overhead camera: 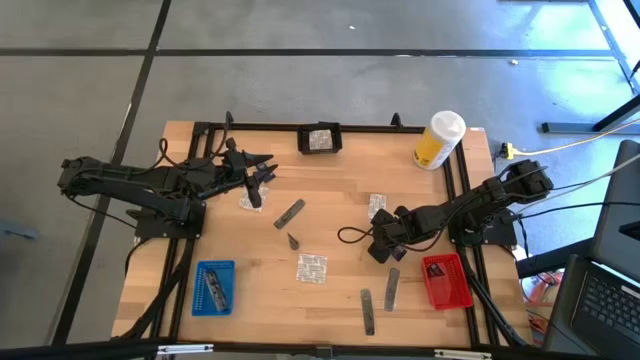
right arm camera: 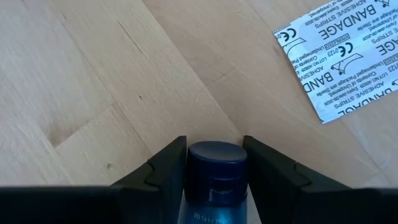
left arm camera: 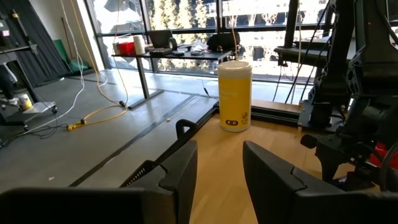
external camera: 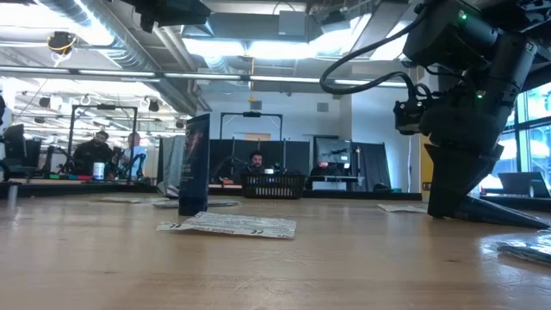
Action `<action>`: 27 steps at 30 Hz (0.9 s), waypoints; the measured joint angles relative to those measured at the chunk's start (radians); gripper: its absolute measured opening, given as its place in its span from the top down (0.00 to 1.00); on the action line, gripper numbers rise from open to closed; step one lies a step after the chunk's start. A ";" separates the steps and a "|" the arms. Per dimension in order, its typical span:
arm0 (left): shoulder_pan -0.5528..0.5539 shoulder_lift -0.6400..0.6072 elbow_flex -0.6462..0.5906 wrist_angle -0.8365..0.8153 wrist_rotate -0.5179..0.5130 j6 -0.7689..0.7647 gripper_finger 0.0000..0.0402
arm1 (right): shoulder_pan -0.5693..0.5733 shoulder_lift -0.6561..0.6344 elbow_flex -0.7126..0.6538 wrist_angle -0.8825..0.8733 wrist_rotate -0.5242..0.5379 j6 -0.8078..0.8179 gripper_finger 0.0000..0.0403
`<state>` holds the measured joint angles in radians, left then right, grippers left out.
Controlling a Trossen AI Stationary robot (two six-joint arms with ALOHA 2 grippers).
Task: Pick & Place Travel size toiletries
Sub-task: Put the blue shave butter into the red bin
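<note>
A dark tube (right arm camera: 216, 171) is clamped between the right gripper's (right arm camera: 214, 163) fingers (right arm camera: 166, 167); nothing is held between the left gripper's (left arm camera: 219, 169) half-parted fingers (left arm camera: 180, 171).

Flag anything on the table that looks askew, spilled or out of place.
The yellow container stands upright near the table's far right corner in the high view. Loose sachets and grey sticks lie scattered on the wood, outside the blue tray and red tray.
</note>
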<state>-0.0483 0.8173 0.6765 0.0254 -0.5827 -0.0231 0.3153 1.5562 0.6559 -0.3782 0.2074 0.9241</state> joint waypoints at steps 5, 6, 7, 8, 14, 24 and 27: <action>0.000 0.000 0.000 0.000 0.000 0.000 0.69 | 0.000 0.000 0.000 -0.002 -0.001 0.000 0.61; 0.000 0.000 0.000 0.000 0.000 0.000 0.69 | 0.000 0.000 0.000 -0.002 -0.001 0.000 0.61; 0.000 0.000 0.000 0.000 0.000 0.000 0.69 | 0.000 0.000 0.000 -0.003 -0.001 0.000 0.62; 0.000 0.000 0.000 0.000 0.000 0.000 0.69 | 0.000 0.000 0.000 -0.003 -0.001 0.000 0.62; 0.000 0.000 0.000 0.000 0.000 0.000 0.69 | 0.000 0.000 0.000 -0.004 0.002 0.000 0.64; 0.000 0.000 0.000 0.000 0.000 0.000 0.69 | 0.001 0.000 0.000 -0.006 0.003 -0.001 0.65; 0.000 0.000 0.000 0.000 0.000 0.000 0.69 | 0.001 0.000 0.000 -0.006 0.003 -0.001 0.64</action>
<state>-0.0483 0.8173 0.6765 0.0254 -0.5827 -0.0234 0.3161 1.5562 0.6556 -0.3843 0.2104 0.9231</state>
